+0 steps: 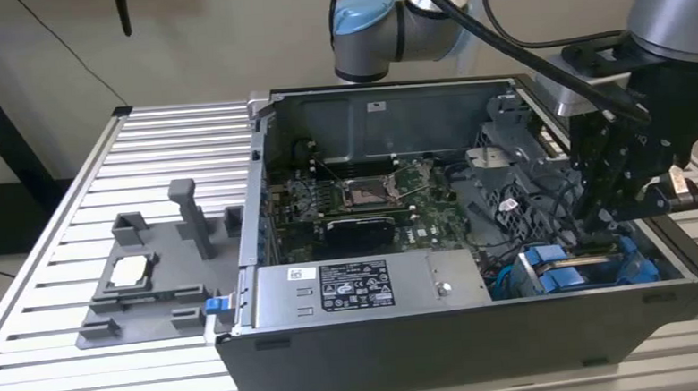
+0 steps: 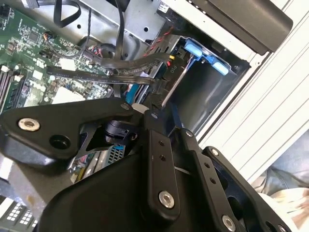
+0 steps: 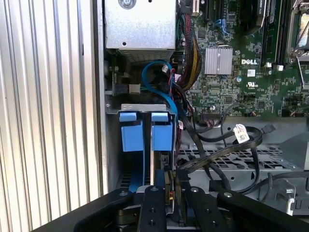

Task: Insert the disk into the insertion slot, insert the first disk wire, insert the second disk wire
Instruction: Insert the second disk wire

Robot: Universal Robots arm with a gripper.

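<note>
The disk (image 1: 559,269) stands on edge in its bright blue carrier, down inside the insertion slot (image 1: 654,267) at the case's front corner on the exterior view's right. Its blue tabs (image 3: 145,129) stick up under the bay's metal rim (image 3: 145,107). My gripper (image 1: 600,236) hangs right above the slot. In the first wrist view the gripper (image 3: 172,191) is shut on a black connector of a disk wire (image 3: 217,151), held over the disk's edge. In the second wrist view the gripper (image 2: 155,104) points at the slot's wall (image 2: 207,92), and the flat black wire (image 2: 96,74) trails back over the board.
The open dark case (image 1: 453,342) sits on a slatted aluminium table (image 1: 167,151). A grey power-supply box (image 1: 354,285) lies beside the slot, with the motherboard (image 1: 362,199) behind it. Loose cables (image 3: 186,63) crowd the bay. A grey fixture tray (image 1: 150,278) stands on the exterior view's left.
</note>
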